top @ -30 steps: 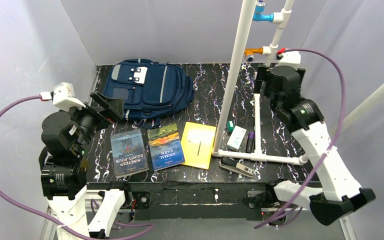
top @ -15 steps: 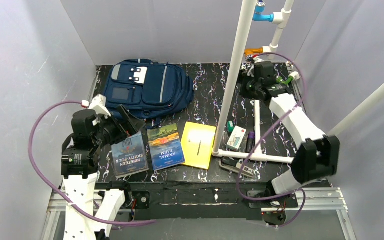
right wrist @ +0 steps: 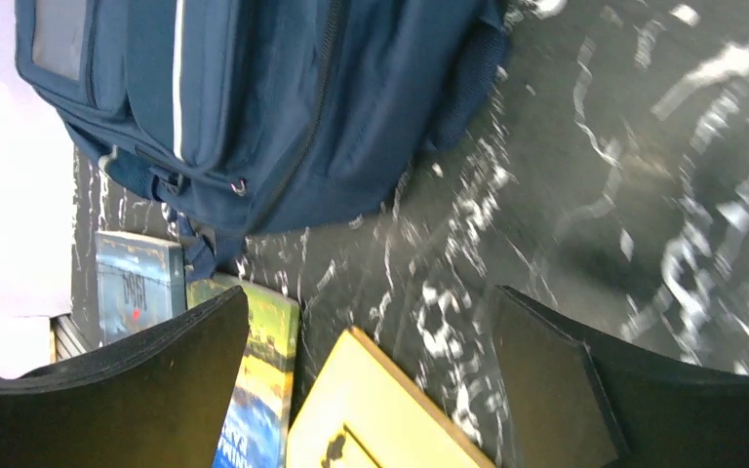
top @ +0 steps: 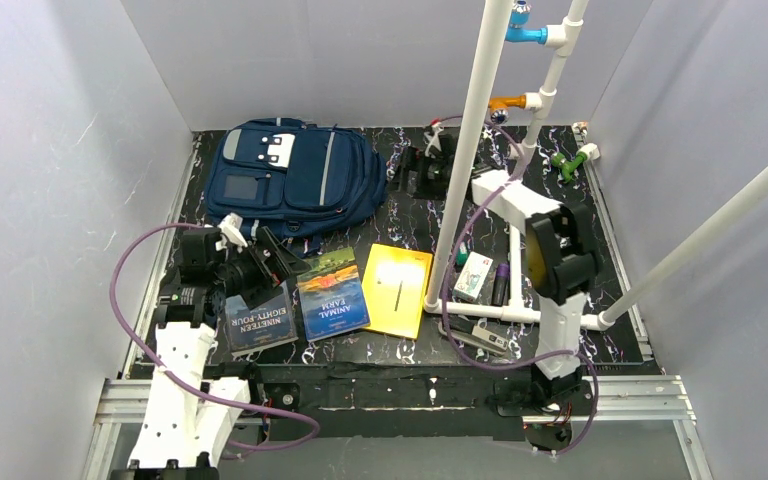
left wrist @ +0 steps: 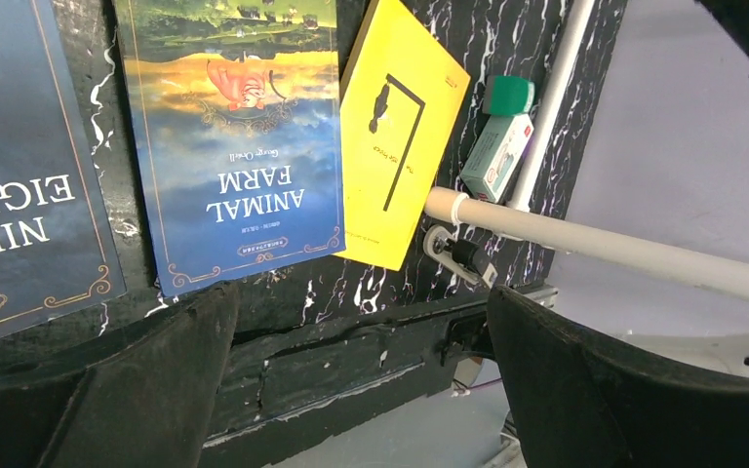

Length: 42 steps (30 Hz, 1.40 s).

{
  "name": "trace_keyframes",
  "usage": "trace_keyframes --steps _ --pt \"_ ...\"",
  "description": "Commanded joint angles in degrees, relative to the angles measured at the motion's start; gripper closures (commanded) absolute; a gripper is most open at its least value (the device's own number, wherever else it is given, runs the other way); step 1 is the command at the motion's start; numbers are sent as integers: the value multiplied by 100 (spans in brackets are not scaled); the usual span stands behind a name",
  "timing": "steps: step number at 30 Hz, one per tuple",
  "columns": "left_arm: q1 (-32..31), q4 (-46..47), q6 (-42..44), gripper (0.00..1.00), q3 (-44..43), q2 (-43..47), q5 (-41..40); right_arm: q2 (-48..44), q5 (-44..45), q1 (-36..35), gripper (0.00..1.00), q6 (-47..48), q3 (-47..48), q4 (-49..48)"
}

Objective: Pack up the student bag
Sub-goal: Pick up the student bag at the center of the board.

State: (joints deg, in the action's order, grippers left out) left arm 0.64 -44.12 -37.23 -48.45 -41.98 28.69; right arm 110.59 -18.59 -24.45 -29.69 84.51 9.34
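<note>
Left gripper wide open, empty, low by Animal Farm book; right gripper wide open, empty, near student bag.

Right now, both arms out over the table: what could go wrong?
1. The right arm's purple cable curves close by the white upright pipe; further reach may snag it.
2. The student bag shows no open zip, so books may have nowhere to go.
3. Nineteen Eighty-Four and Animal Farm lie flat, close together; the open left gripper could shove one into the other.
</note>
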Motion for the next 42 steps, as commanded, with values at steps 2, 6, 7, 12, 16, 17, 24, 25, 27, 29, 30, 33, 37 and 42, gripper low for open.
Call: trace_keyframes --steps 2,6,7,12,16,17,24,25,27,29,30,33,37,42 --pt "-193 258 10 1 134 -314 203 1208 -433 -202 0 -369 1118 -826" --pt "-317 272 -28 1 138 -474 -8 2145 -510 -293 0 -583 1987 -882" --pt "-384 279 -51 1 154 -503 -72 2352 -539 -328 0 -620 2182 -882" --pt "-1077 383 -376 1 394 -489 -476 2874 -221 -517 0 -696 2539 -1193" --pt "-1509 402 -448 1 558 -419 -926 3093 149 -544 9 -1023 2393 -1418" --pt "-1513 383 -425 1 560 -417 -969 3102 164 -544 16 -1127 2330 -1514" --pt "-1510 135 -719 1 498 -237 -1217 2410 -365 -437 99 -2392 1943 -1891" --pt "-1514 210 -813 1 575 -60 -1300 2255 -427 -348 99 -2691 1922 -1844" --pt "-1515 390 -943 1 722 139 -1532 1942 -546 -212 99 -3307 1742 -2037" --pt "-1512 635 -937 1 730 80 -1594 1714 -634 -112 99 -3617 1776 -1856" --pt "-1513 753 -869 1 672 -76 -1543 1643 -657 -72 99 -3668 1877 -1632" --pt "-1508 953 -589 1 325 -782 -1296 1379 -760 50 99 -3865 1954 -1424" --pt "-1215 1149 -226 1 -154 -1633 -864 1133 -965 227 99 -4207 1860 -1434" --pt "-1075 1431 702 1 -734 -2316 -1309 794 -1048 283 99 -4870 1618 -1424"
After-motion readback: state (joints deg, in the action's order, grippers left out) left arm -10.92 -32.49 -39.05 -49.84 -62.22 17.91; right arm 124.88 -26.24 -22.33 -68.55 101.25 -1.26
